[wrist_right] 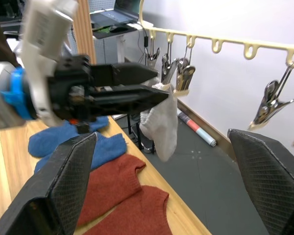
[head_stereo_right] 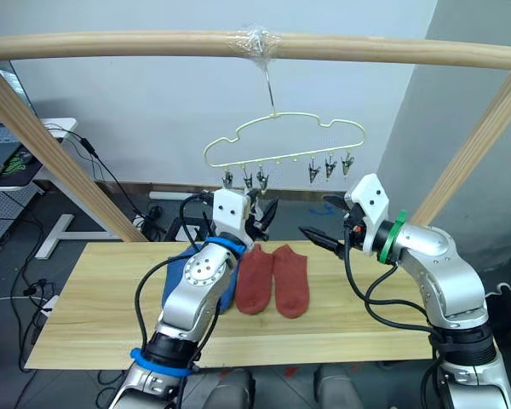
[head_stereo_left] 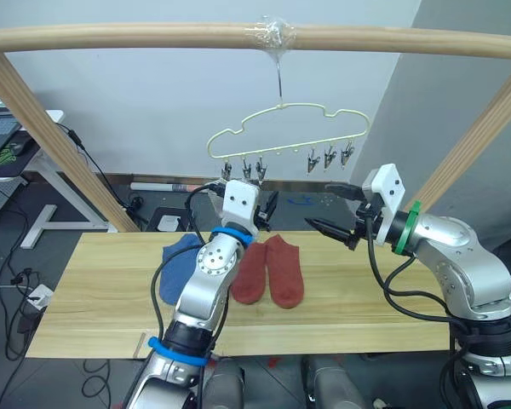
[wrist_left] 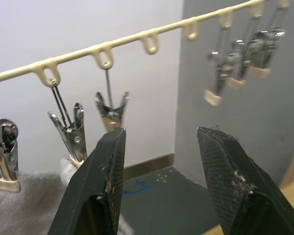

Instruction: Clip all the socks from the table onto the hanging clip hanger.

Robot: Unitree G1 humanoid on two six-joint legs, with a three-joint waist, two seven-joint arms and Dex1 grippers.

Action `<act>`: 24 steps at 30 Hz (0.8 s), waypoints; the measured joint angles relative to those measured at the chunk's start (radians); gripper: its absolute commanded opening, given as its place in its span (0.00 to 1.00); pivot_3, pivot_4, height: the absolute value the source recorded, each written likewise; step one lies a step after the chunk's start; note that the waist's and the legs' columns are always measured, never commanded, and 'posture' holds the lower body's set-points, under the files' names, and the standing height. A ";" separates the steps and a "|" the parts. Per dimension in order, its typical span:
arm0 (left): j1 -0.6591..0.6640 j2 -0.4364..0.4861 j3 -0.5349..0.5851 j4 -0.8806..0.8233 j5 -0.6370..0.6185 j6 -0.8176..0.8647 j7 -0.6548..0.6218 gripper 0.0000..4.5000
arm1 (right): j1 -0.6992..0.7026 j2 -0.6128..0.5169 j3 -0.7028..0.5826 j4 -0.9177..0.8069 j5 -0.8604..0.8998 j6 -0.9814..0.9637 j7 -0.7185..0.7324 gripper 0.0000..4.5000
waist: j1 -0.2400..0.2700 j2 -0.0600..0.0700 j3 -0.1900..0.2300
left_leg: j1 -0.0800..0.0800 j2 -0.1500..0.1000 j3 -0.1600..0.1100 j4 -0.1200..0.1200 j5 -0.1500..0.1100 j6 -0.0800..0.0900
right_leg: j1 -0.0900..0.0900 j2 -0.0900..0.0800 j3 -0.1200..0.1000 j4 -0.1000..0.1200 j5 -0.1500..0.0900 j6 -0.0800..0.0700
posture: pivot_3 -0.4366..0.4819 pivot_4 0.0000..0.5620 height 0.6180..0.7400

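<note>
Left claw (wrist_right: 152,85) open beside grey sock (wrist_right: 161,125), clip hanger (head_stereo_left: 285,128)

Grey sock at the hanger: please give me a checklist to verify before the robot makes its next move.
1. Grey sock hangs from the hanger: ok.
2. Left pincer open, nothing between its fingers: ok.
3. Right pincer open and empty: ok.
4. Free clip available near the left pincer: ok.
5. All socks off the table: not ok; red socks and blue socks lie there.
6. Grip of the clip on the grey sock firm: cannot tell.
</note>
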 measured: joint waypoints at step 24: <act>-0.225 -0.060 0.098 0.468 0.063 -0.276 0.027 0.52 | -0.065 -0.065 -0.003 -0.038 0.087 0.044 -0.045 1.00 | -0.024 0.000 0.000 | 0.000 0.000 0.000 0.000 0.000 0.000 | 0.000 0.000 0.000 0.000 0.001 0.001 | 0.41 0.30 1.00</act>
